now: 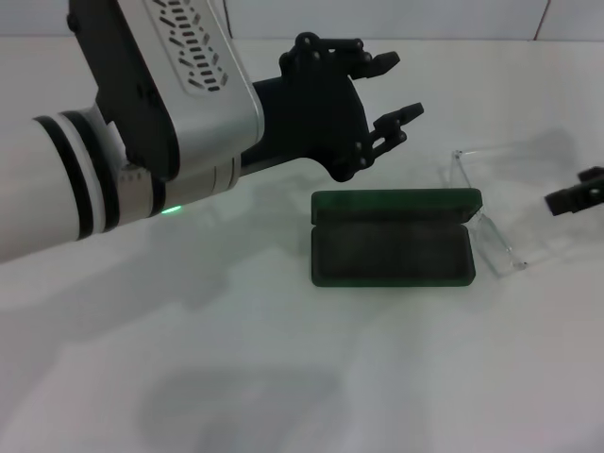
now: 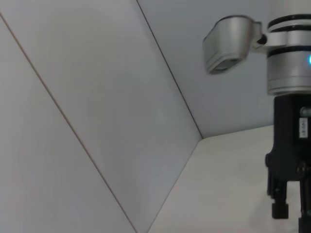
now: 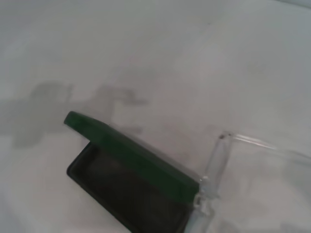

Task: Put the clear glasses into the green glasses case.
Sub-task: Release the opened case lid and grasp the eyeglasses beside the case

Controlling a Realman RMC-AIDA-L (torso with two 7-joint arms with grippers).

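Clear glasses (image 1: 491, 203) on white tabletop (image 1: 283, 377), lying just right of green glasses case (image 1: 392, 238), front frame touching or nearly touching case's right end, exact contact unclear; one temple stretching back and right toward table's far side. Not in the case. Case open, lid standing up along far edge, dark lining facing up, nothing inside. Left gripper (image 1: 394, 88) hovering above table behind and left of case, fingers spread apart, holding nothing, well clear of glasses. Right gripper (image 1: 576, 193) just poking in at right edge of head view, near the glasses' right side, only a dark tip visible; can't tell if fingers apart or together. Surface plain white, matte, soft grey shadows of arm falling left and in front of case. Behind table, pale wall with a thin dark seam at upper right. Right wrist view: closer on case (image 3: 131, 174) from lid side, green lid edge toward camera, dark interior below it, glasses' front frame right at case's corner, arm shadows on tabletop (image 3: 146, 58) beyond; no gripper fingers seen. Left wrist view: neither case nor glasses, only wall panels with diagonal seams, strip of table, and right arm's silver wrist with black gripper (image 2: 291, 184) hanging down at frame edge.
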